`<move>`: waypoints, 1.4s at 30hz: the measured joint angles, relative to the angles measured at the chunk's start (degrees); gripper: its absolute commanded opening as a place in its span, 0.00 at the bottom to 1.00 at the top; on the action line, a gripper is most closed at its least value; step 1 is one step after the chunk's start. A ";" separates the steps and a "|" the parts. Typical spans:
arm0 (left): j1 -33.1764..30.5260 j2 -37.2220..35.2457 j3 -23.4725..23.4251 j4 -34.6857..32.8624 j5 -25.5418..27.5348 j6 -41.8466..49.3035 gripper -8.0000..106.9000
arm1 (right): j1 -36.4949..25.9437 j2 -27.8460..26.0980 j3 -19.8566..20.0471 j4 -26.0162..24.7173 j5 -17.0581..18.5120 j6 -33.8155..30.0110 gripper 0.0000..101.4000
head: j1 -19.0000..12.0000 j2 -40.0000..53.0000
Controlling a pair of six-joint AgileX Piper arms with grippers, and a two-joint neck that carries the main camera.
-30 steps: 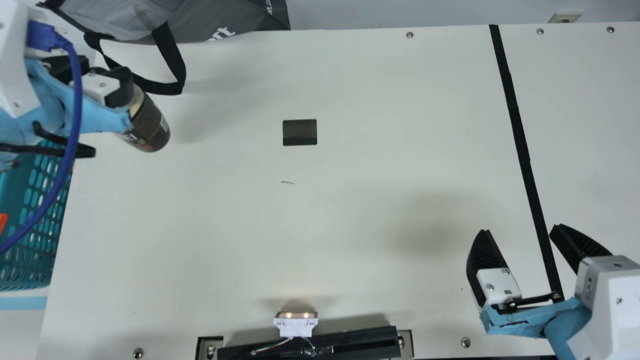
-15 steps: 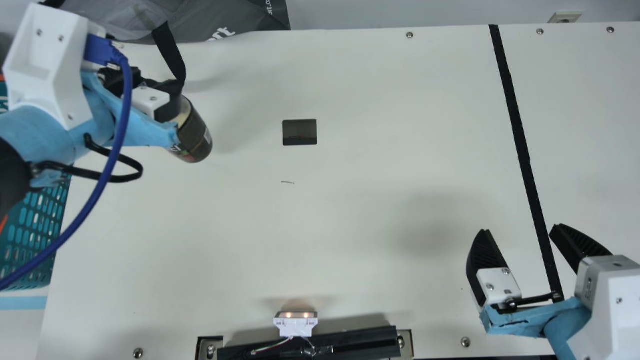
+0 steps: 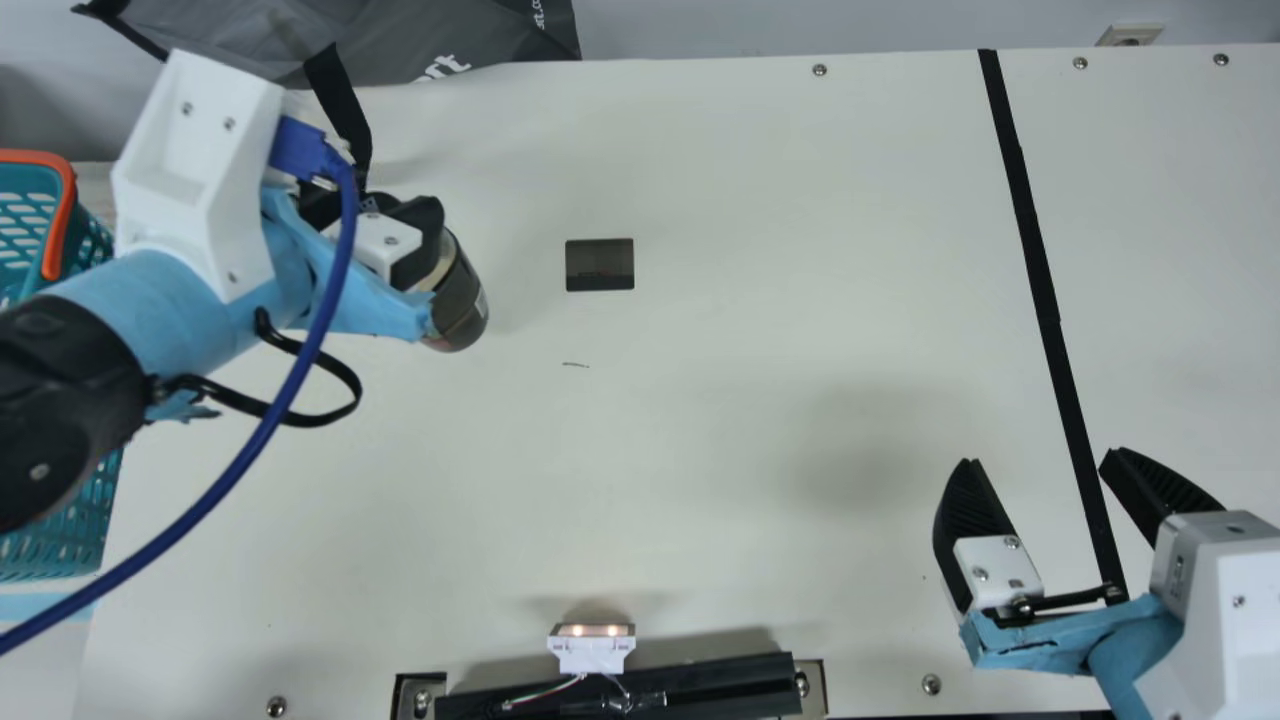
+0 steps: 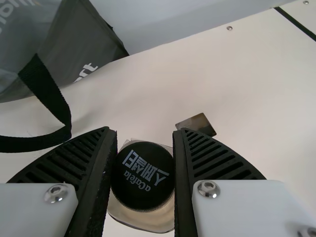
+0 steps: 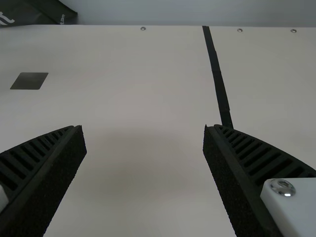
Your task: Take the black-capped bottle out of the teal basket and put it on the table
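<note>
Main view: the black-capped bottle [image 3: 462, 305] is held by the left gripper [image 4: 145, 131], beyond the wall of the teal basket [image 3: 85, 510] and over the far-left part of the white table [image 3: 700, 420]. Left wrist view: the two ribbed fingers are drawn in on opposite sides of the bottle's upper end, with the black cap [image 4: 142, 175] framed between them and facing the wrist. The long axis thus runs away from the wrist, roughly along the line of the fingers, cap nearest and base farthest. The base therefore leads towards the tabletop, and the coming move appears to be a lowering along that axis, with any lean corrected before release; let go at a slant, the bottle could tip or roll. The gap between base and table cannot be judged from these overhead angles. The left arm is by far the nearer. The right gripper [image 5: 142, 126] stands well apart at the opposite side, fingers spread wide with nothing between them, and seems unneeded. The dark rectangular patch [image 3: 600, 265] lies off to the bottle's right in the main view, apart from it.
</note>
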 measured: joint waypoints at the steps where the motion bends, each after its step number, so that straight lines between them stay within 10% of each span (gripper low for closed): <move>1: -0.56 0.09 0.12 0.51 -0.11 -0.44 0.21 | 0.00 0.00 0.00 0.00 0.00 0.00 0.90 | 0.00 0.00; 42: -16.10 3.94 2.07 12.70 -3.60 -16.81 0.21 | 0.00 0.00 0.00 0.00 -0.02 0.00 0.90 | 0.00 0.00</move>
